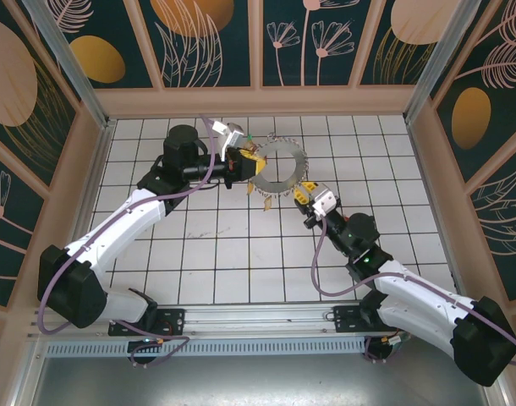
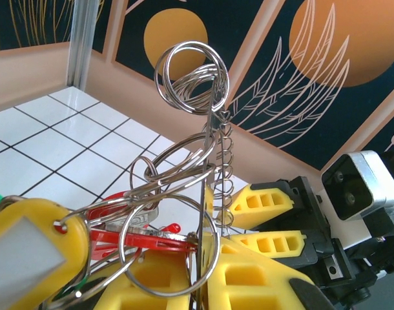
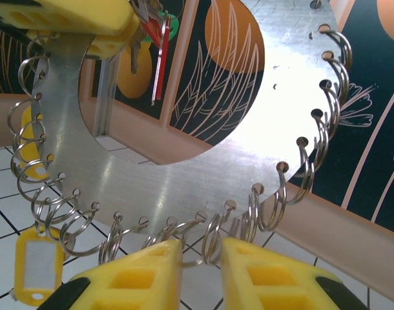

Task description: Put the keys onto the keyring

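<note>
On the left, the left tool [image 1: 244, 161] is seen clamped shut on the rim of the keyring [image 1: 279, 181], which is held up off the tiled worktop [image 1: 199, 245]. It is a flat silvery hoop with small split rings threaded all round its edge. The keys [image 2: 135, 236], red-headed with a glimpse of green, are bunched right beside those left fingers among the split rings, and a yellow tag [image 3: 34, 258] dangles lower down. Across to the right, the right tool [image 3: 200, 274] is placed just under the hoop's lower rim, its fingers narrowly parted with one split ring [image 3: 211, 242] hanging in the gap — nothing is seen to be pinched. The step in hand is judged to be the catching of that ring, so that a key can be worked onto it. The hoop should be held dead steady by the left side and the single ring taken alone, with its neighbours left out. The closing is best done gently — otherwise the wire may be flicked aside.
</note>
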Controlling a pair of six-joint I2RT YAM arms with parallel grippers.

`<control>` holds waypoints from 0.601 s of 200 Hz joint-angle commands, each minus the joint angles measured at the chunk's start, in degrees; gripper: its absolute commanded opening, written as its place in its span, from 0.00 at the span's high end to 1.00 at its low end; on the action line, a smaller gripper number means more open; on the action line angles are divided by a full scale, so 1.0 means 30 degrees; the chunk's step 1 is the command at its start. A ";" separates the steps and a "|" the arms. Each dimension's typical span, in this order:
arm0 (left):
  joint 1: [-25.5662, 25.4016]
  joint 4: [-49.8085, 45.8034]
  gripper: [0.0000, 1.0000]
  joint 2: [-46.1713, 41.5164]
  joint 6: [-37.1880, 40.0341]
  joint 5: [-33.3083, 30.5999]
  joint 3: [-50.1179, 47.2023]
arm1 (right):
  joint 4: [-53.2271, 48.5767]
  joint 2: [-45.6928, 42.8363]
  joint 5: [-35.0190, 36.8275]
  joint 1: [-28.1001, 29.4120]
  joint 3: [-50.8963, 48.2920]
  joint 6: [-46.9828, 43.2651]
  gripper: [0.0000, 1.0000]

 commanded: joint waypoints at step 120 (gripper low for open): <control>0.0053 -0.0682 0.95 -0.0131 0.1067 -0.0237 0.1006 | 0.0463 -0.1040 0.0014 -0.0088 -0.0644 0.0036 0.81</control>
